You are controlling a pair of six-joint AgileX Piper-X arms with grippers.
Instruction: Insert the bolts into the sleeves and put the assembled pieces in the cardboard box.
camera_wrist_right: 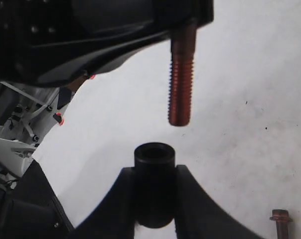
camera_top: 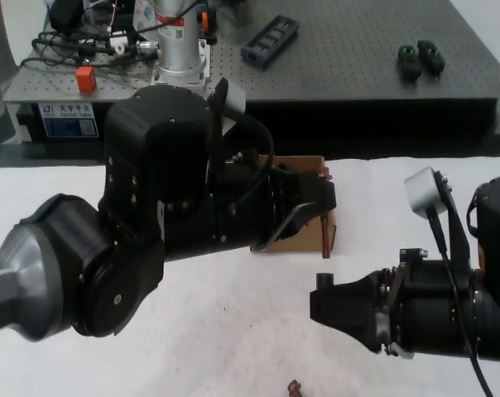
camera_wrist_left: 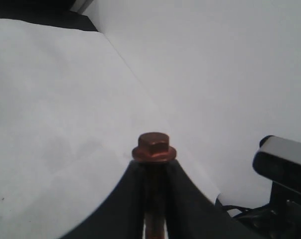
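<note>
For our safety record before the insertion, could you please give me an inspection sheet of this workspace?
Surface: white sheet, two spare bolts lying on it.
Job's things: bolt hanging thread-down above sleeve, not inserted; cardboard box partly hidden beyond the left arm.
Clutter: black tray, orange block, two black-green parts on the perforated bench.
End effectors: left end effector shut on bolt; right end effector shut on sleeve.
Cables: tangle at the bench's far left.
Surroundings: perforated bench behind the sheet.
</note>
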